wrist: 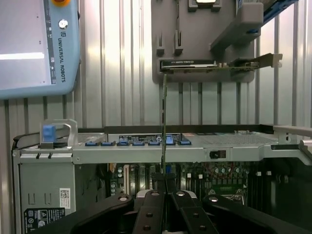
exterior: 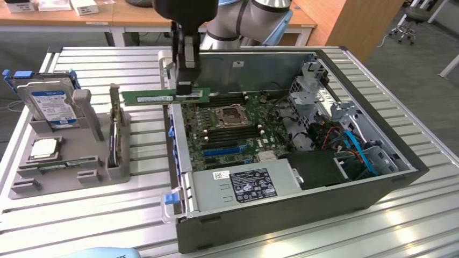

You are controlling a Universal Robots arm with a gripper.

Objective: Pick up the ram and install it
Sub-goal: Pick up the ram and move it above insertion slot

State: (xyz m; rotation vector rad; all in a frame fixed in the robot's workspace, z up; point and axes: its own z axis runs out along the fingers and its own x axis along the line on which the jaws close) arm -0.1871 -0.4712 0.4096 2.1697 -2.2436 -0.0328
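The ram (exterior: 154, 97), a long narrow green stick with a pale label, hangs level in the air over the open computer case's side wall (exterior: 174, 134) on the exterior view's left. My gripper (exterior: 185, 90) is shut on its right end from above. Through the wrist camera the ram (wrist: 164, 122) appears edge-on as a thin vertical strip rising from between my black fingers (wrist: 151, 204), above the case rim. The motherboard (exterior: 229, 126) with its dark memory slots lies below and to the right of the stick.
A grey parts holder (exterior: 68, 156) on the exterior view's left carries a blue-labelled hard drive (exterior: 49, 105), a square processor chip (exterior: 44, 148) and an upright card (exterior: 115, 126). A teach pendant (wrist: 39, 48) lies on the slatted table. The case holds a power supply (exterior: 244, 185) and cables.
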